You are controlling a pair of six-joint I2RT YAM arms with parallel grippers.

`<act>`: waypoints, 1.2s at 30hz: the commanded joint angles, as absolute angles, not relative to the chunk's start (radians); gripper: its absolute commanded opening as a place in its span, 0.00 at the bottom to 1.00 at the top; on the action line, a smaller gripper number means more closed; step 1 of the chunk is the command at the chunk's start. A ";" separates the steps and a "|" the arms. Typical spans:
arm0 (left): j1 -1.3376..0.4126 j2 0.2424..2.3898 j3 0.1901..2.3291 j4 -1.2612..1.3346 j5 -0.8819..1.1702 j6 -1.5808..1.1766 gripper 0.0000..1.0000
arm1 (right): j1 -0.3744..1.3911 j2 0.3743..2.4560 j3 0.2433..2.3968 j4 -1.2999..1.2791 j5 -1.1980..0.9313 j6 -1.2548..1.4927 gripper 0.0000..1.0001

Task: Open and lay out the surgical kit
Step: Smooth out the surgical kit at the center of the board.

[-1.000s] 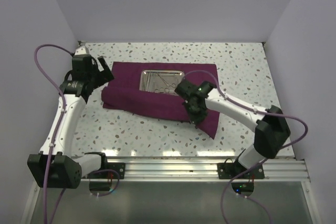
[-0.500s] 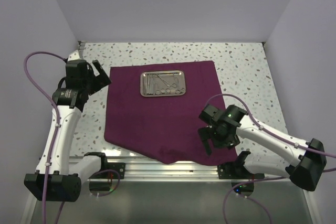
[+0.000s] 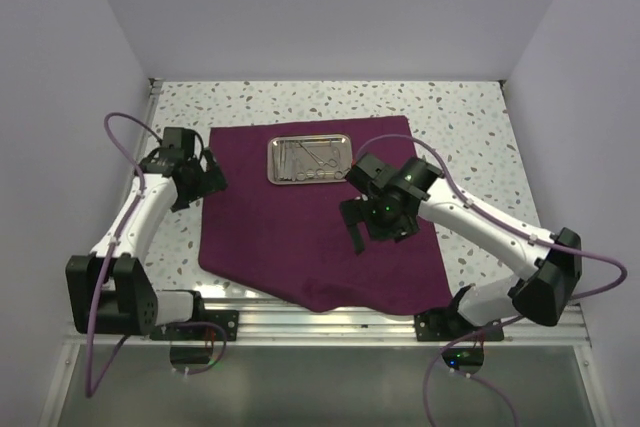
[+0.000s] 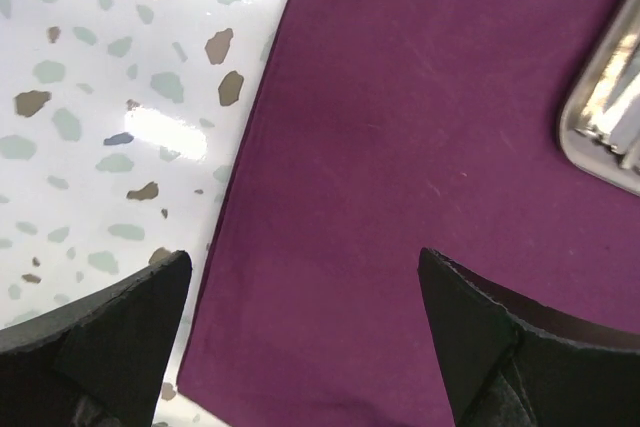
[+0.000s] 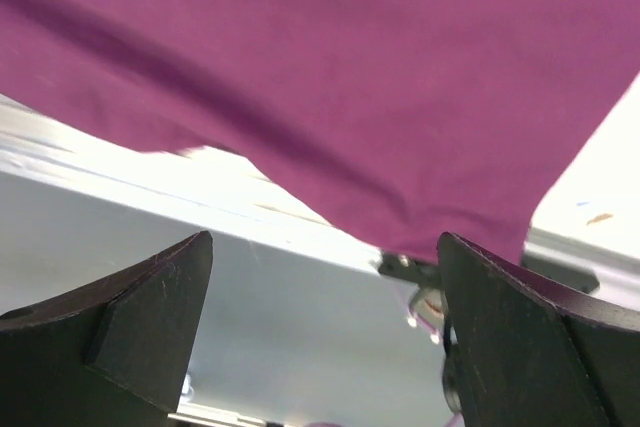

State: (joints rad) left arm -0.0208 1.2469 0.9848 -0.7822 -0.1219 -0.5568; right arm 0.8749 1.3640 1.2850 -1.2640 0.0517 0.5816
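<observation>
The surgical kit's maroon cloth lies unfolded and flat on the speckled table, its near corner hanging over the front edge. A small steel tray with thin silver instruments rests on the cloth's far part. My left gripper is open over the cloth's left edge; in the left wrist view it spans cloth and bare table, with the tray's corner at the right. My right gripper hovers open above the cloth's middle right. In the right wrist view it holds nothing and faces the cloth's near corner.
The aluminium rail carrying both arm bases runs along the front edge. White walls enclose the table on three sides. Purple cables loop from each arm. Bare speckled table shows right of, left of and behind the cloth.
The right gripper dragged the cloth's folded flap toward the front, let go and opened, then moved back over the cloth. The cloth went from folded to spread. The left gripper shifted to its left edge.
</observation>
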 commanded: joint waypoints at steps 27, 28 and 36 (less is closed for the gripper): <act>0.000 2.068 1.598 -0.517 -0.163 -0.411 0.95 | 0.266 2.220 2.041 -1.049 0.147 0.515 0.95; 0.024 2.072 1.601 -0.515 -0.160 -0.410 0.95 | 0.253 2.252 2.122 -1.063 0.155 0.518 0.95; 0.043 2.163 1.675 -0.520 -0.080 -0.393 0.92 | 0.154 2.448 2.375 -1.120 0.261 0.503 0.94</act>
State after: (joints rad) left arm 0.0360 2.1334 1.6150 -0.5396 -0.1226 -0.4229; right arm 0.1822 2.4390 2.2967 -1.0889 0.1978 0.5152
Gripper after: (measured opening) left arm 0.928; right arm 0.940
